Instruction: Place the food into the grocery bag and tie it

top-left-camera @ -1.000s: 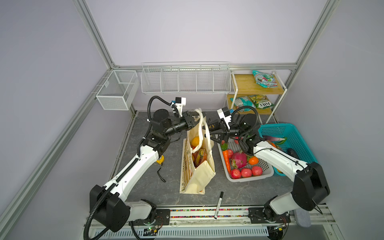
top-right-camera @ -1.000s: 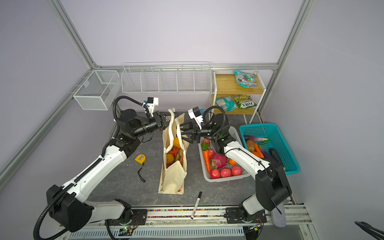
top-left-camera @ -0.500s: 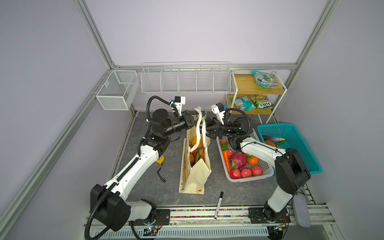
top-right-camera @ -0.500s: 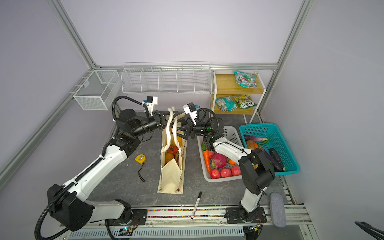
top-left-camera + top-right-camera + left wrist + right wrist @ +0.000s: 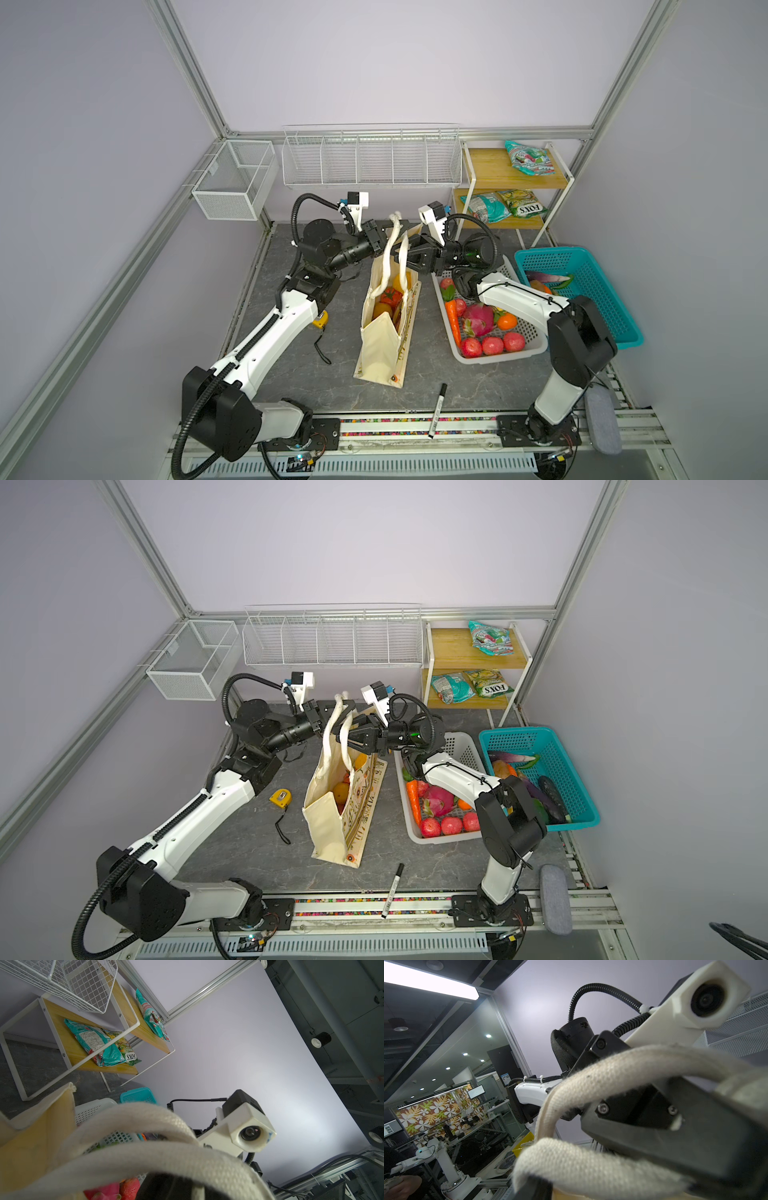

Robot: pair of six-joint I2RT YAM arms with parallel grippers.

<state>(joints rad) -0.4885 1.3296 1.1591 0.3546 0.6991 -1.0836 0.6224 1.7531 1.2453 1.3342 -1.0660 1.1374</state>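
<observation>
Top views: the grocery bag (image 5: 379, 345) is being shown in both, standing on the table (image 5: 316, 386) and hanging just below and between the two hands.
Left hand (image 5: 383, 240): it is being pressed shut on the rope handles (image 5: 390, 257) near their crest, and the bag is being held up from there.
Right hand (image 5: 406, 258): its jaws are being held apart astride one strand of the handles, directly opposite the left hand. No clamp on the strand is being shown.
Food: a tomato (image 5: 390, 296) and a yellow-orange fruit (image 5: 381, 311) are being carried inside the open mouth, below both hands. A snack packet cannot be told apart in there.
Left wrist view: the handles (image 5: 158, 1159) are being seen very close to the left hand, as thick woven cord.
Bag, handling: the canvas is being judged soft and limp, with walls sagging under a light toy load. A swing or a slump is to be expected if it is lifted from one side only.
Handles, handling: the rope is being judged pliant but bulky, and rough enough not to slip. A tight bend is likely to be resisted, so a knot may spring open.
Where to hold: each strand is best taken near its crest, on the free span beside the hands, with slack being left between them for crossing.
</observation>
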